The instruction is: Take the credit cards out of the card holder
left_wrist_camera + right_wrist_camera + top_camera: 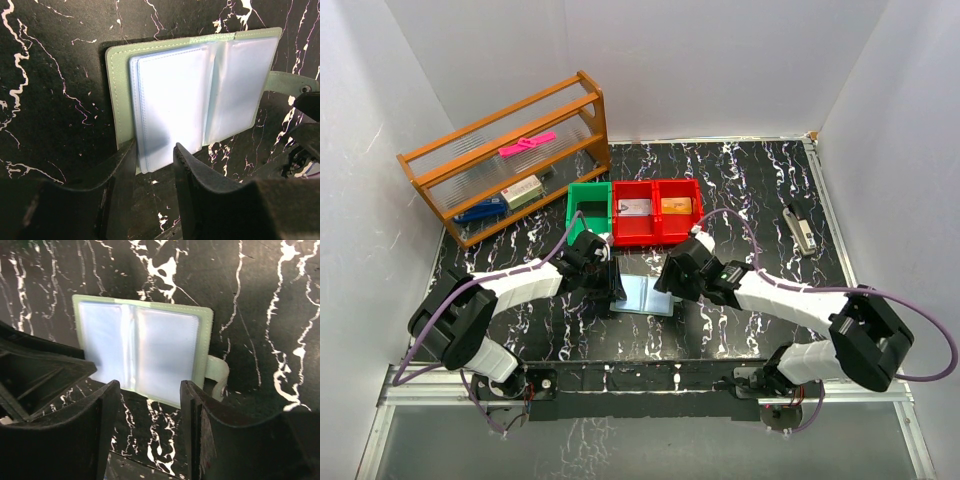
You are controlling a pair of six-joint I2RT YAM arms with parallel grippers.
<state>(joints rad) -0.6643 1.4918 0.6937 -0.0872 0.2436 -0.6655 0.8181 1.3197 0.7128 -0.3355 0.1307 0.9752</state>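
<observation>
The card holder (645, 293) lies open and flat on the black marbled table between both arms, with pale clear sleeves and a grey-green border. I cannot tell if any card is inside. A whitish card (635, 207) and a tan card (677, 207) lie in the red bins. My left gripper (612, 283) is open at the holder's left edge. In the left wrist view its jaws (154, 157) straddle the near corner of the sleeves (170, 95). My right gripper (672, 285) is open at the holder's right edge, and its jaws (150, 390) stand above the holder (150, 350).
A green bin (587, 207) and two red bins (655, 235) stand behind the holder. A wooden rack (505, 160) with a pink item stands at the back left. A small grey object (800, 230) lies at the right. The holder's strap tab (220, 372) sticks out.
</observation>
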